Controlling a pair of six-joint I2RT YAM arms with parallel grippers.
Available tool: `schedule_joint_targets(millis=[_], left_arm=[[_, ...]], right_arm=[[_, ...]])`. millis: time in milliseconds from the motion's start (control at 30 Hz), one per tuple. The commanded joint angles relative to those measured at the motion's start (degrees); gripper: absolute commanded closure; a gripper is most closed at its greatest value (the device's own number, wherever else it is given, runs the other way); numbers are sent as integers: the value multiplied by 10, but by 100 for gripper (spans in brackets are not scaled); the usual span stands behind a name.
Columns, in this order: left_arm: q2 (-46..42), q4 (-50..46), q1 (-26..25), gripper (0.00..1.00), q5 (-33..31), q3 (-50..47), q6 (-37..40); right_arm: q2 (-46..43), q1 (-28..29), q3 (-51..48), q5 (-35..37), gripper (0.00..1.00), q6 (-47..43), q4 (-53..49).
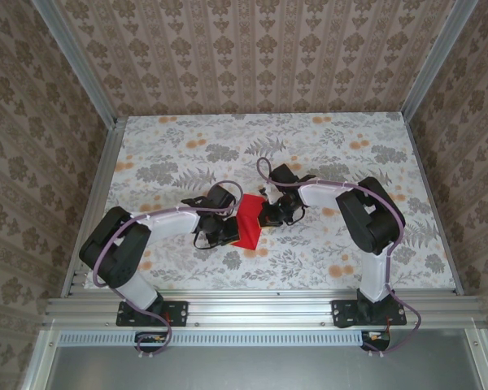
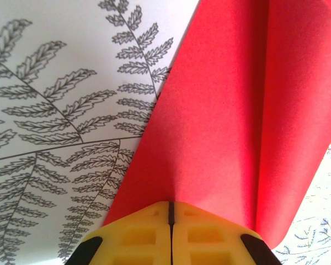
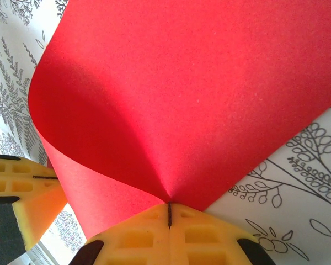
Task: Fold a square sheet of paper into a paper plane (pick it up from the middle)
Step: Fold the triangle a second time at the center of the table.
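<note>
Two grippers, clenched: the left gripper [image 2: 170,207] and right gripper [image 3: 169,208], both yellow-fingered, each pinch an edge of the one thin, bright red square sheet of paper [image 1: 248,221]. It bows between them, mid-way across the floral-print desk [image 1: 187,154]. It looks light, floppy and easily creased, so edge holds suit it.

The square sheet of paper [image 1: 248,221] is bright red and plain, with no marks. It sits over the middle of the table [image 1: 187,146]. It is not flat. It bends up and curls over in a soft roll. The left pincer [image 2: 170,212] pinches one edge. The right pincer [image 3: 169,212] pinches the other edge.
</note>
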Motion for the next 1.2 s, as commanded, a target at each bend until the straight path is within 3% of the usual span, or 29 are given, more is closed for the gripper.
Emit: schedule_joint_targets(millis=[0, 1167], left_arm=[[14, -29, -5, 92, -11, 11, 14], [16, -30, -9, 93, -12, 15, 14]], right_arm=[[6, 2, 10, 28, 98, -8, -21], [-19, 3, -2, 72, 96, -2, -7]])
